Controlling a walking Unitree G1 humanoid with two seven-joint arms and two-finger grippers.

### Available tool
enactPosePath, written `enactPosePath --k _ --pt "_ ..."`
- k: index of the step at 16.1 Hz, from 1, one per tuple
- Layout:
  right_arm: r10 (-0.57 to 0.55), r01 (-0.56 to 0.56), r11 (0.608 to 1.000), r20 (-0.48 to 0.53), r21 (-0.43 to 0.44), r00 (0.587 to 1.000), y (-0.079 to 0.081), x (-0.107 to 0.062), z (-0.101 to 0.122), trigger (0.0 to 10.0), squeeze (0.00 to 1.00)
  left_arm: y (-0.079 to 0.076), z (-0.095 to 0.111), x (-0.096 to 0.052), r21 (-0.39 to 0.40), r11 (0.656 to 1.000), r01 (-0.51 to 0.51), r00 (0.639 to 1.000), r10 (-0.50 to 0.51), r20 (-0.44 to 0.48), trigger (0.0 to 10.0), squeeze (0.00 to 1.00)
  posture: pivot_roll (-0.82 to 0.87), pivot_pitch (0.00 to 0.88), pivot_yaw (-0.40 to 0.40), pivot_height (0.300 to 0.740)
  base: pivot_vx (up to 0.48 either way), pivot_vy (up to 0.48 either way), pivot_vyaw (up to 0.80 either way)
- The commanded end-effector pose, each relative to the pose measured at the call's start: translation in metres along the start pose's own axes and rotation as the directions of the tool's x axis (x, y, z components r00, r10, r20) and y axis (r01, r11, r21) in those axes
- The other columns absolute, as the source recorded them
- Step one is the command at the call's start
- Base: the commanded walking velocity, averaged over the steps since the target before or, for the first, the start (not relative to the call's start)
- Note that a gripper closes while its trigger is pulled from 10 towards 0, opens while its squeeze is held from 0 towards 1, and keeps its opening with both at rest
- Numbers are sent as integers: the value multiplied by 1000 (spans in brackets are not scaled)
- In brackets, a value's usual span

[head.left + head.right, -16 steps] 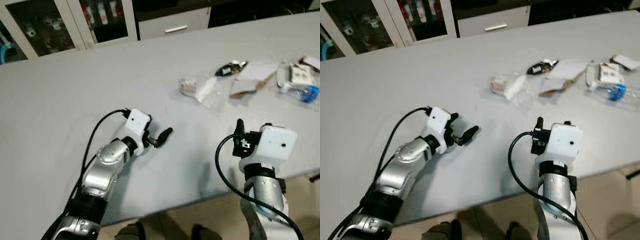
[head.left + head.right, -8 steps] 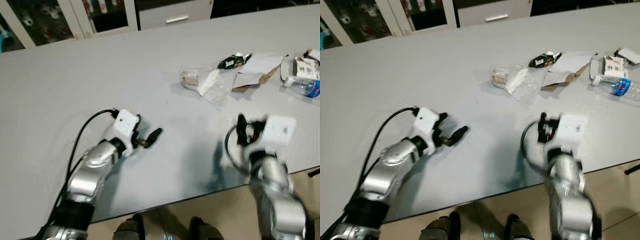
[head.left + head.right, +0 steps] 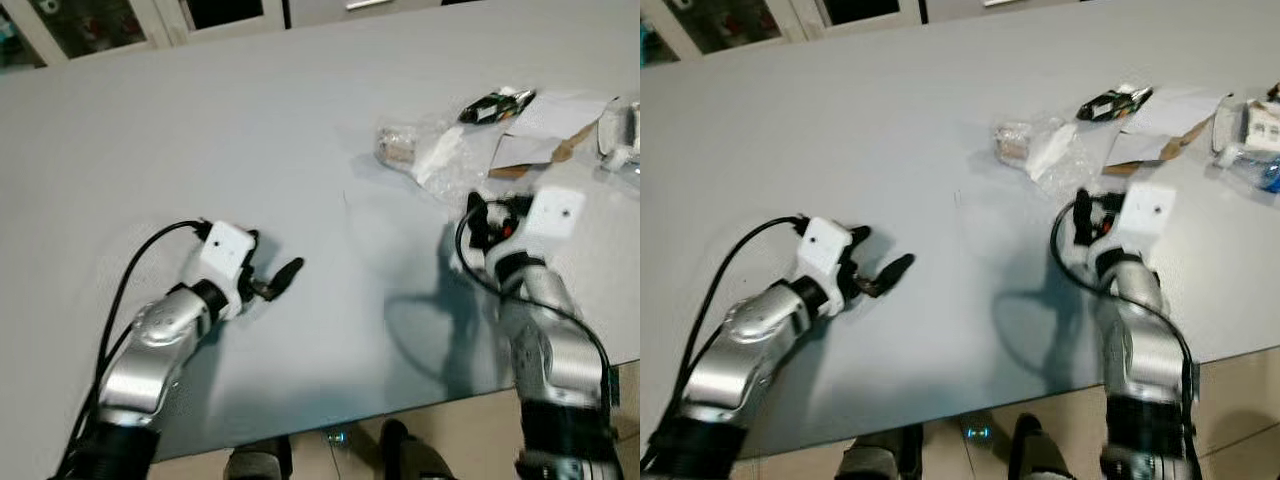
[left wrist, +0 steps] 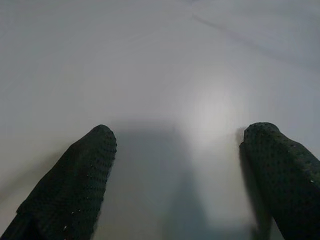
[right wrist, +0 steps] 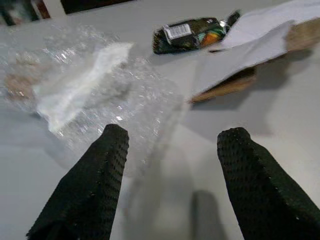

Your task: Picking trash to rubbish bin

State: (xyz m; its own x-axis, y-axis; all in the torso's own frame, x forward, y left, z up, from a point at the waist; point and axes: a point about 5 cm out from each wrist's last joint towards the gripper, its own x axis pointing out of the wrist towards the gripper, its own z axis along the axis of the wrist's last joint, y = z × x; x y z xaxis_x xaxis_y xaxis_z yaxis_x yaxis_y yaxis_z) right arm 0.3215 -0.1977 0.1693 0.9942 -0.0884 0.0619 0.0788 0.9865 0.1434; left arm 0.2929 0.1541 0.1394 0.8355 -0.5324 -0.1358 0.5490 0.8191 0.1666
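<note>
I see bare worktop (image 3: 200, 130) left of the clear plastic bag (image 5: 95, 95). Beyond the bag, a dark wrapper (image 5: 192, 34) and torn cardboard (image 5: 250, 60) crowd my path.

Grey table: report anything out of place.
Litter lies scattered at the far right of the grey table: a crumpled clear plastic bag, a dark snack wrapper, torn cardboard and a bottle on its side.

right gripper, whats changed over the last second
The right gripper has moved forward over the table to the clear plastic bag, fingers open, nothing gripped yet. The head camera tilted down too. The left gripper stays open over bare table, and the trash lies where it was.
</note>
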Motion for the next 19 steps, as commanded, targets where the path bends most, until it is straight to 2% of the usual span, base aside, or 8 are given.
enactPosePath --k 1,2,7,15,16,19 --pt "3 -3 1000 2 29 1000 -3 3 -2 10000 0 3 -3 -8 -10 1000 -15 1000 15 -24 10000 0 352 334 68 740 0 0 0" --pt "9 -9 998 10 56 1000 -3 11 0 10000 0 6 -3 -12 -3 1000 -24 999 24 -32 10000 0 363 338 69 740 0 0 0" --pt "13 -17 990 29 137 999 0 27 2 10000 0 10 -1 -22 9 999 -40 998 40 -52 10000 0 401 353 77 740 0 0 0" --pt "27 -29 979 12 202 1000 6 41 -4 10000 0 10 0 -29 16 999 -48 996 49 -75 10000 0 418 360 81 740 0 0 0" --pt "26 -28 978 12 206 1000 6 43 -5 0 0 11 0 -30 16 999 -48 996 49 -77 10000 0 422 363 81 740 0 0 0" --pt "27 -30 977 15 213 1000 6 45 -6 0 0 11 0 -30 17 999 -51 995 52 -80 10000 0 422 363 81 740 0 0 0"
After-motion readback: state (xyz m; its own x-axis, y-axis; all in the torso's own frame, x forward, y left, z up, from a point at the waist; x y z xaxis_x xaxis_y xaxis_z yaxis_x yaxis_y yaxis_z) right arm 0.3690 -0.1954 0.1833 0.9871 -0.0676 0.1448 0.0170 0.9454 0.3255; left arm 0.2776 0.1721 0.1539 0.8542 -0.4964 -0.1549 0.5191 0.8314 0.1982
